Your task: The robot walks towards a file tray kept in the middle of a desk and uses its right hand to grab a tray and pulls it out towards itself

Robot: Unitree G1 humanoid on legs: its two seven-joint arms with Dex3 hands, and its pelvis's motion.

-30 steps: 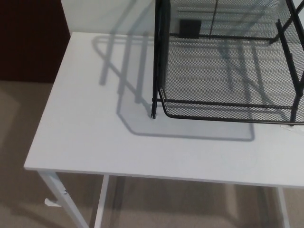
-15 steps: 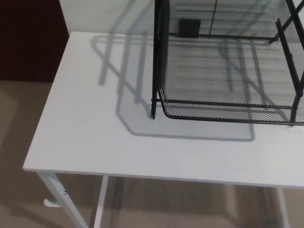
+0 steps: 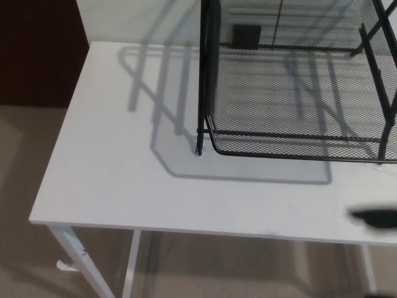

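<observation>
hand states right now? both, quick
Left hand: not in view.
Right hand: only a dark tip shows at the right edge, over the desk, short of the tray; open or shut cannot be told.

right hand (image 3: 375, 218) | newly entered at right edge | over desk (image 3: 111, 161) front

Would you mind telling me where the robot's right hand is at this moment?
In the head view, only the tip of the right hand shows at the right edge, over the desk's front edge, below the file tray's bottom front rim and apart from it.
</observation>
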